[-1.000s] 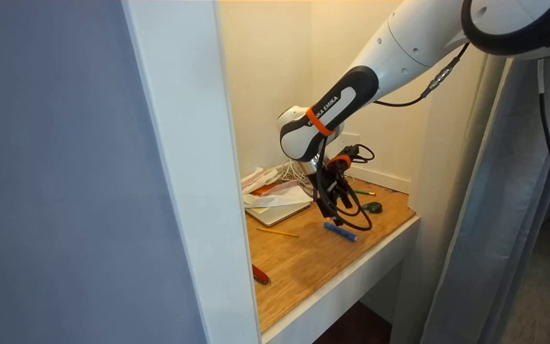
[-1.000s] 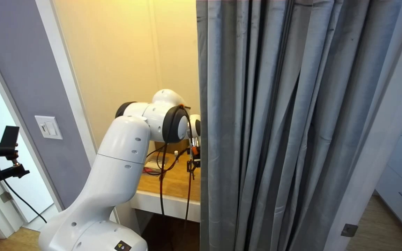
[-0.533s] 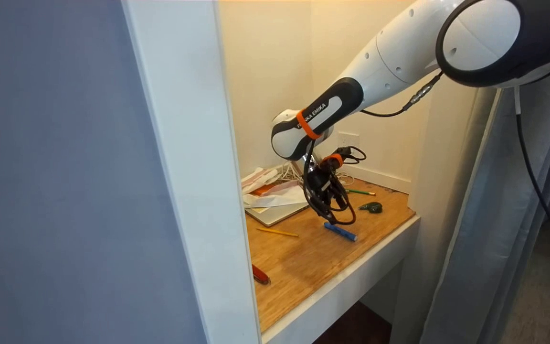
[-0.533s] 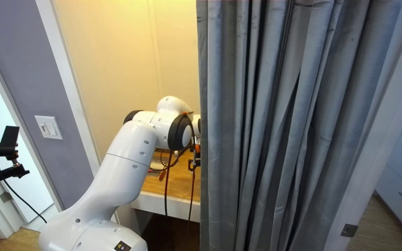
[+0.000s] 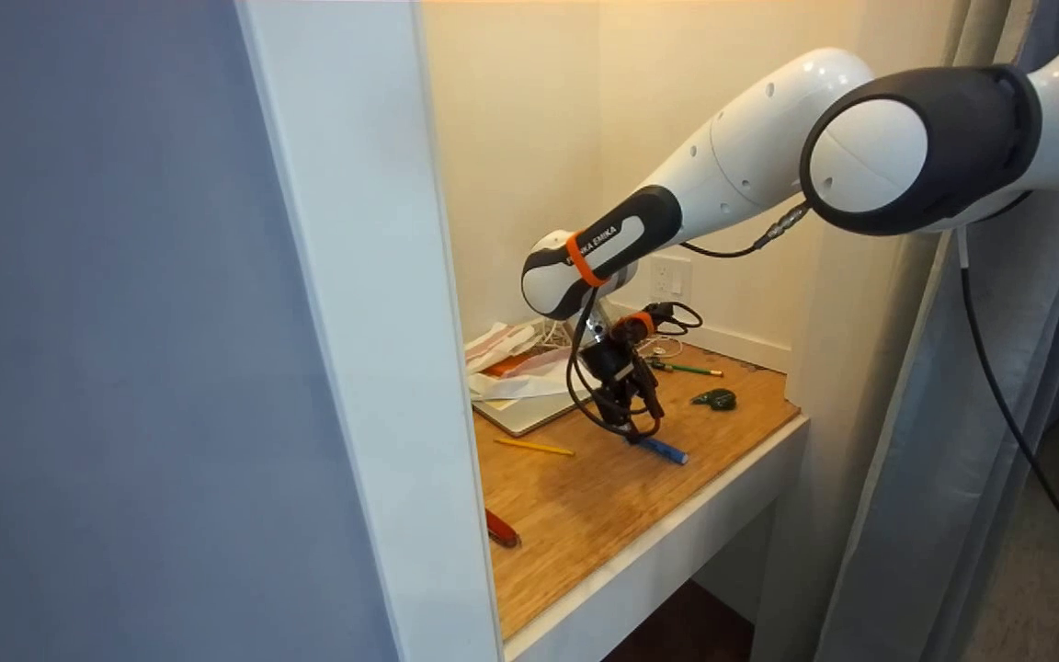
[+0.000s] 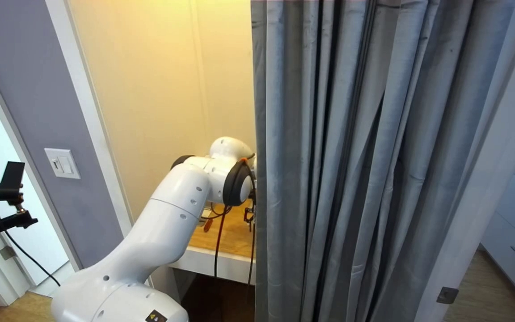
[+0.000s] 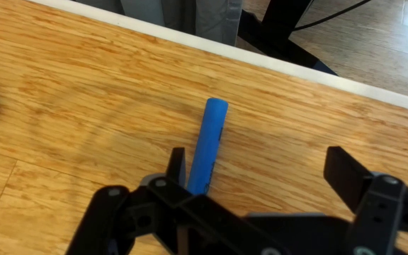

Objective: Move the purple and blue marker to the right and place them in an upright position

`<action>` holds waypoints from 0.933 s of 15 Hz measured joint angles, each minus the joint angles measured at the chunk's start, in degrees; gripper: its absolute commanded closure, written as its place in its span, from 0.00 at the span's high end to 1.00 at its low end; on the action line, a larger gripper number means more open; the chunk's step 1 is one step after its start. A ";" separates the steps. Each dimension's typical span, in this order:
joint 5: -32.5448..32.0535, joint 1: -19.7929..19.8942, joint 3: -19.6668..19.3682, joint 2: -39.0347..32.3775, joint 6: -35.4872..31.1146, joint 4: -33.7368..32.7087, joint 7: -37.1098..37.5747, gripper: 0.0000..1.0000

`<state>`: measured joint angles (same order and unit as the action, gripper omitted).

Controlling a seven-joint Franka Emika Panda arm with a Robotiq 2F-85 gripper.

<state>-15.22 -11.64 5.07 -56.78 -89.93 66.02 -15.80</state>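
In an exterior view the arm (image 5: 741, 156) slants in from two o'clock, and the gripper (image 5: 632, 436) points down at the desk (image 5: 575, 515), partly covering the ten o'clock end of the blue marker (image 5: 665, 450), which lies flat. From the marker, a green pencil (image 5: 693, 370) is at one o'clock, a green item (image 5: 720, 399) between one and two, a red item (image 5: 502, 530) at eight, a yellow pencil (image 5: 534, 447) at nine and papers (image 5: 543, 377) at ten

In an exterior view the curtain (image 6: 351, 170) at three o'clock hides part of the gripper, whose state I cannot tell from there

In the wrist view the fingers (image 7: 175, 164) are spread wide, released. The marker points between twelve and one, its lower end hidden; the closer finger is just beside it at eight, touching or not I cannot tell, the farther well apart at three
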 measured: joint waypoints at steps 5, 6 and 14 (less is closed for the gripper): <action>0.51 0.05 -0.30 -4.44 1.14 -5.80 1.26 1.00; 0.53 0.07 -0.40 -5.20 1.24 -6.92 1.47 1.00; 0.61 0.12 -0.95 -10.25 4.45 -14.87 1.96 0.43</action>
<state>-14.61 -11.51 4.12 -67.02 -85.47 51.15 -13.83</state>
